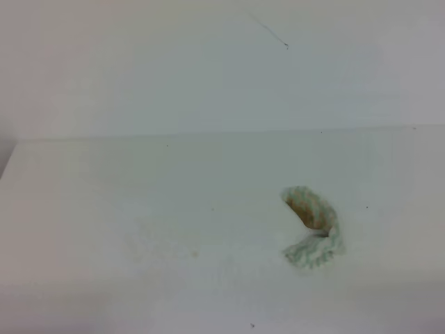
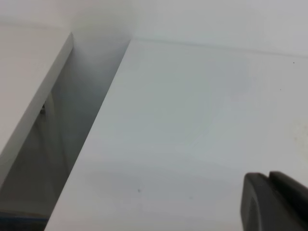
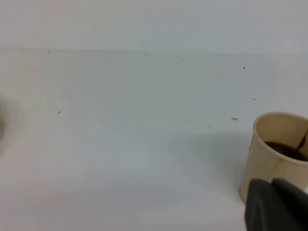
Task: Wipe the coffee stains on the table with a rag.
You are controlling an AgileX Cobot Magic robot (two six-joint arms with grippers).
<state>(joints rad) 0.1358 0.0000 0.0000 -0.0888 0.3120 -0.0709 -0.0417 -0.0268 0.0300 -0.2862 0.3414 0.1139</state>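
The right tool (image 3: 279,204) shows only as a dark block at the lower right corner of the right wrist view, its two fingers pressed together with nothing between them, so it is closed and empty. Just behind it, at the right edge of that frame, stands a beige paper cup (image 3: 274,149) holding dark liquid, upright on the white surface (image 3: 144,134). A small orange-brown speck (image 3: 234,118) lies on the surface to the upper left of the cup, with a few tiny dark dots higher in the frame.

The left tool (image 2: 274,202) appears as a dark shape in the lower right corner of the left wrist view; two fingers seem to sit side by side with only a thin seam visible, but too little shows to tell whether it is open or closed. Nothing is seen in it. The white surface fills most of that frame, its left edge running diagonally down toward the lower left, with a gap and another white panel (image 2: 29,91) beyond it.

In the high view, neither arm appears. The rag (image 1: 313,226) lies crumpled right of centre, on the surface, its upper fold showing a brown blotch and its lower part green-patterned. No puddle shows beside it.
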